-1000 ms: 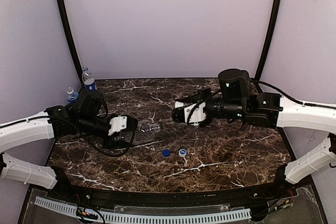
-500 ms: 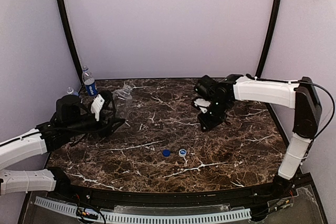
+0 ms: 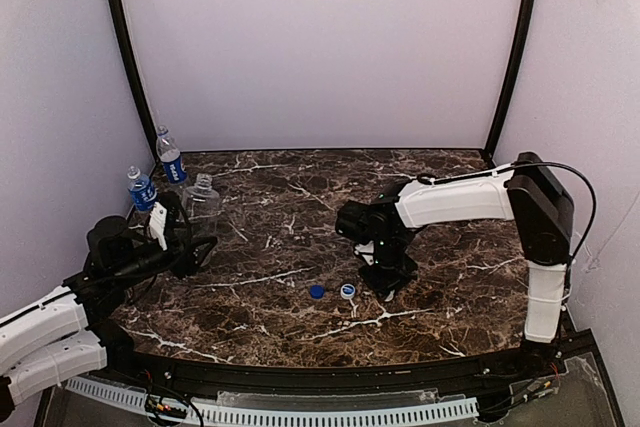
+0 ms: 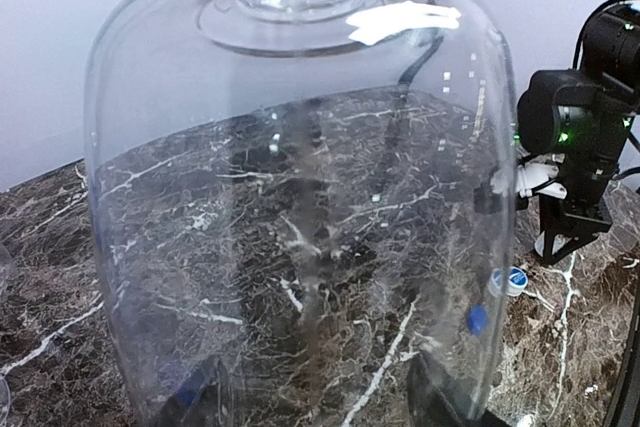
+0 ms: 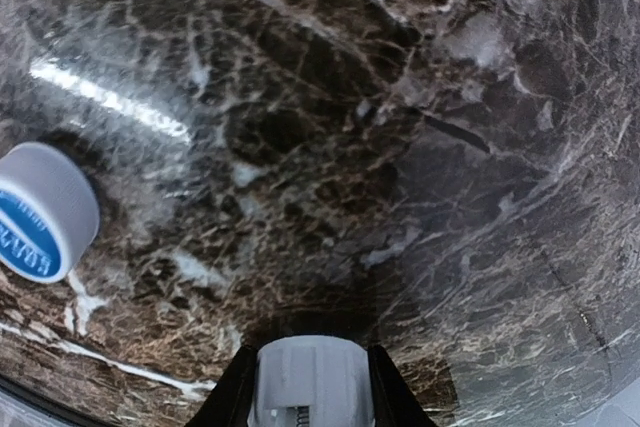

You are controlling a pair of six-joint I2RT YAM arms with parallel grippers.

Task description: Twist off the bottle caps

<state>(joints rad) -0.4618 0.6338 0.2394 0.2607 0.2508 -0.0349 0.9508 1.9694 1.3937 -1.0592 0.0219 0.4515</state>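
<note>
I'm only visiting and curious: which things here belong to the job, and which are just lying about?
Job: held plain bottle; far labelled bottle; near labelled bottle; blue cap; loose white cap; gripped white cap.
Just there: only the marble table.

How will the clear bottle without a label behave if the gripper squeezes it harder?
The bottle looks empty, as the marble table shows through it, so probably light. Its thin clear wall would likely dent. Glossy and round, it might slip from the left gripper.
</note>
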